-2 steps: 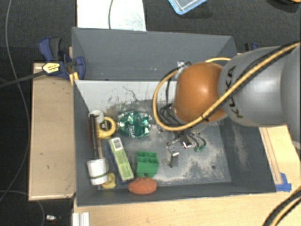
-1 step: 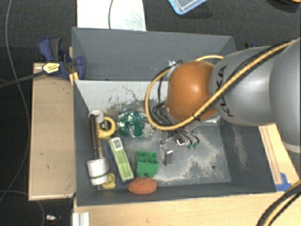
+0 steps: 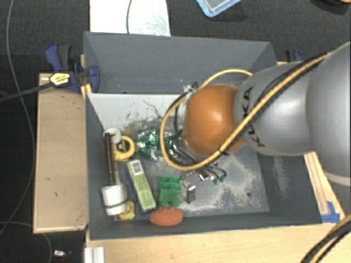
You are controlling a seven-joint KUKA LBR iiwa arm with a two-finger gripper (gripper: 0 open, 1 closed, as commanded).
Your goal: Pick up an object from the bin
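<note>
Item: green plastic block [image 3: 169, 189] beside claw [image 3: 201, 183]. Judged light, rigid, smooth; best gripped across flat sides. Claw opening cannot be told.

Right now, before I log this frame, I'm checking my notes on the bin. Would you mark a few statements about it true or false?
1. The hand sits just right of the green block. True.
2. The reddish-orange oval lies by the far wall of the bin. False: it lies by the near wall, below the green block.
3. A yellow-green bar lies left of the green block. True.
4. The white cylinder lies in the bin's right half. False: it lies at the left side.
</note>
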